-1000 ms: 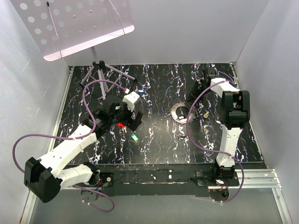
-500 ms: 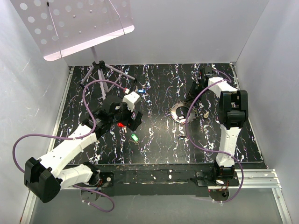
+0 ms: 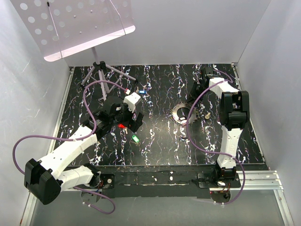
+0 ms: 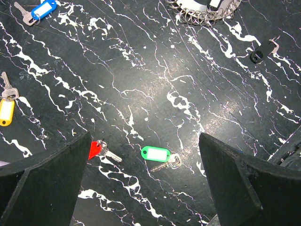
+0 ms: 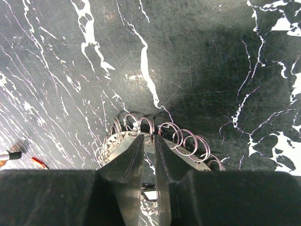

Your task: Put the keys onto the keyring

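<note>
The keyring [image 3: 181, 113], a silvery ring edged with wire loops, lies right of the table's centre. My right gripper [image 3: 192, 107] reaches down onto its back edge. In the right wrist view the gripper [image 5: 149, 137] stands nearly closed on the keyring's [image 5: 186, 140] plate edge. My left gripper [image 3: 127, 121] is open and high over the table. In the left wrist view the gripper [image 4: 146, 188] is empty, with the green key [image 4: 157, 154] between the fingers and the red key [image 4: 99, 149] by the left finger. The blue key [image 4: 40, 10] and yellow key [image 4: 5, 112] lie further off.
A small brass knob [image 3: 207, 114] sits right of the keyring. A small dark clip [image 4: 261, 51] lies near it on the black marbled table [image 3: 160, 141]. A music stand [image 3: 101, 75] stands at the back left. White walls close in three sides.
My right arm's wrist has shifted slightly toward the back left. The keyring, the keys and my left arm have not visibly moved.
</note>
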`<state>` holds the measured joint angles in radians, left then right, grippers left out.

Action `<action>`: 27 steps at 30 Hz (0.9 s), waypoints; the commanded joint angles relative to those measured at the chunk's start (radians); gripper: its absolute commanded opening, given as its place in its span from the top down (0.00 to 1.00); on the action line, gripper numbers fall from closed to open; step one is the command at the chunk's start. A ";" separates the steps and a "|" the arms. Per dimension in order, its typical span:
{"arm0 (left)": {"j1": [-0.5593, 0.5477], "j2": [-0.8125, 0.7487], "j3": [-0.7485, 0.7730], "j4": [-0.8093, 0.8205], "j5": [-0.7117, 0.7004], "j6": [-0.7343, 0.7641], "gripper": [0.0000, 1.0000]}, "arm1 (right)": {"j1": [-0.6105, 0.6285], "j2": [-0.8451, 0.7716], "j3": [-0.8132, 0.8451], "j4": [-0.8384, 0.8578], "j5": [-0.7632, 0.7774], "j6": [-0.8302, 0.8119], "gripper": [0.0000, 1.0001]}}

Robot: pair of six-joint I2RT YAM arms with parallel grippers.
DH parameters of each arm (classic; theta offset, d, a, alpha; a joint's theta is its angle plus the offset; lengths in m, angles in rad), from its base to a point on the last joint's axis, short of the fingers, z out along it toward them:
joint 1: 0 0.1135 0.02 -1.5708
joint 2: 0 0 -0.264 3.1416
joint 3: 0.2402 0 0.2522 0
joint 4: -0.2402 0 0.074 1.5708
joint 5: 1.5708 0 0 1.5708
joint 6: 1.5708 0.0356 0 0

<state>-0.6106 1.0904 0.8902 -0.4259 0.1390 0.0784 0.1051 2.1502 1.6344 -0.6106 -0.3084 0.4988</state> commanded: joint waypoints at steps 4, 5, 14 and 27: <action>0.006 -0.009 0.009 -0.002 0.008 0.009 0.00 | 0.004 -0.001 0.027 0.018 0.029 0.032 0.78; 0.006 -0.009 0.009 -0.004 0.008 0.009 0.00 | 0.004 -0.004 0.027 0.018 0.032 0.033 0.78; 0.006 -0.004 0.007 -0.004 0.010 0.009 0.01 | 0.002 -0.010 0.016 0.038 0.046 0.061 0.80; 0.006 -0.009 0.009 -0.004 0.010 0.009 0.00 | 0.002 -0.006 0.019 0.040 0.045 0.058 0.90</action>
<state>-0.6106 1.0904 0.8902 -0.4259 0.1398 0.0784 0.1051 2.1502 1.6344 -0.5930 -0.2710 0.5510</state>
